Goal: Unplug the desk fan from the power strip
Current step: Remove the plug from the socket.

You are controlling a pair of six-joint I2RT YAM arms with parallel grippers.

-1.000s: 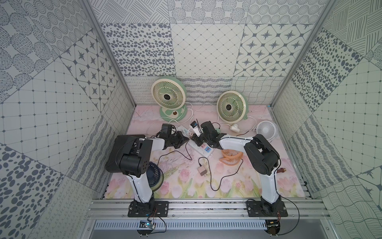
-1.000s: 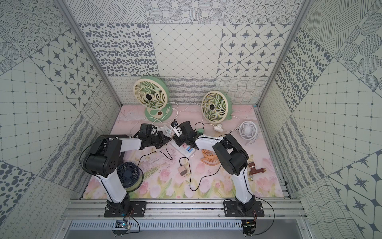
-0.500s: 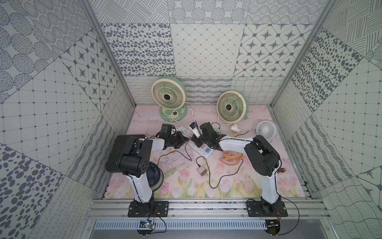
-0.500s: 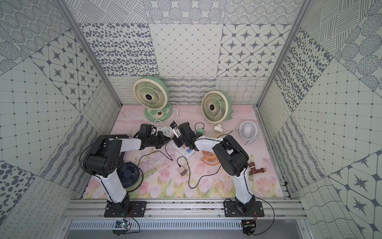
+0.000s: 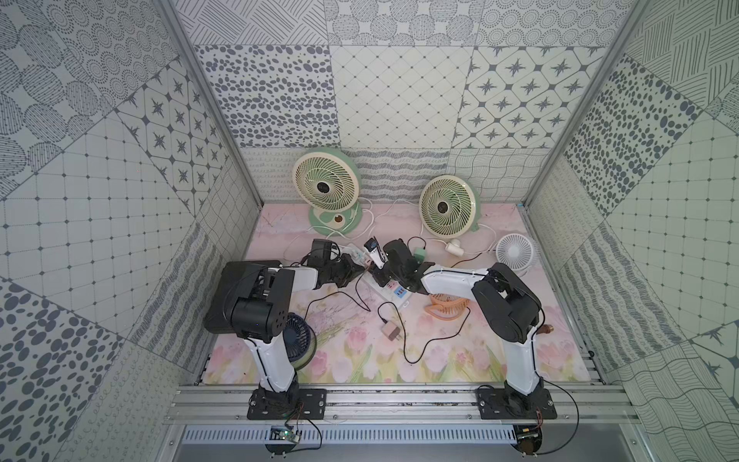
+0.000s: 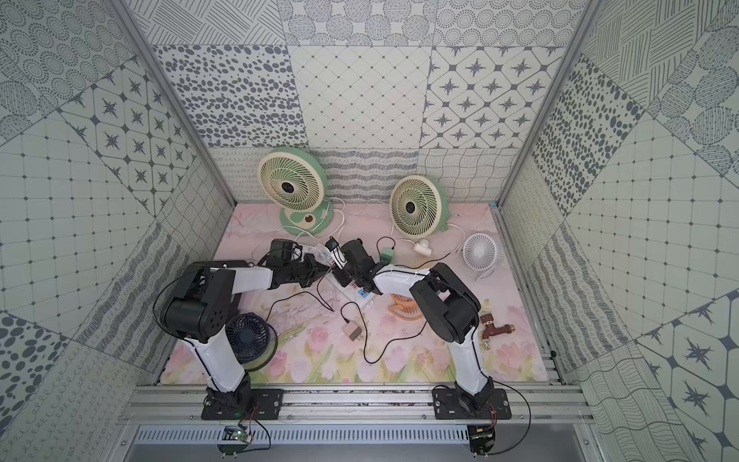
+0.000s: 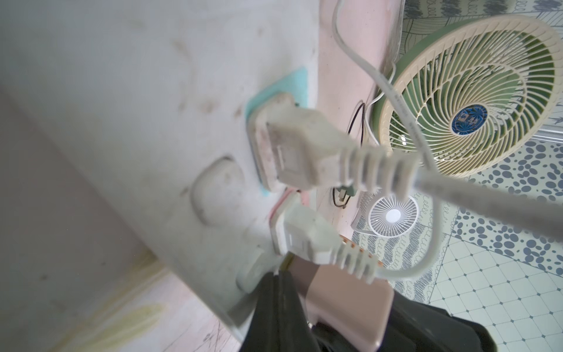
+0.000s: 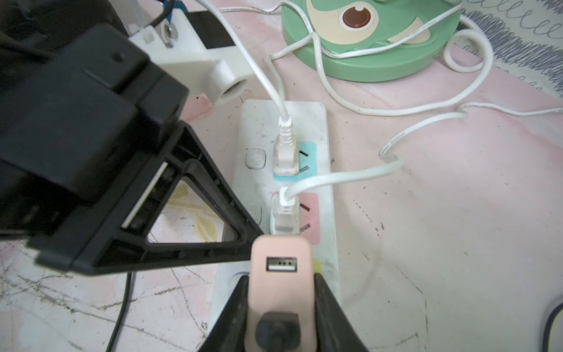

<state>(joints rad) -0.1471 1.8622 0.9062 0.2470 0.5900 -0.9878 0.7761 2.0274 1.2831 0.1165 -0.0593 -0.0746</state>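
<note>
right gripper [image 8: 280, 292] is clamped on the pink USB adapter [image 8: 280, 259]; power strip [image 8: 329, 183] lies right under those fingers; left gripper [image 8: 245, 243] is pinched together, tip on the strip just beside the adapter

The power strip [image 8: 256, 122] lies mid-surface [image 5: 480, 360], with the left claw [image 5: 356, 273] at its left edge. A charger block [image 8: 280, 265] plugged into it sits inside the right claw [image 8: 280, 304]. Beyond the block, a near plug [image 8: 285, 216] and a far plug [image 8: 285, 158] fill the next sockets. Behind the strip, a left fan [image 5: 326, 188] and a right fan [image 5: 448, 206] stand near the back wall.
</note>
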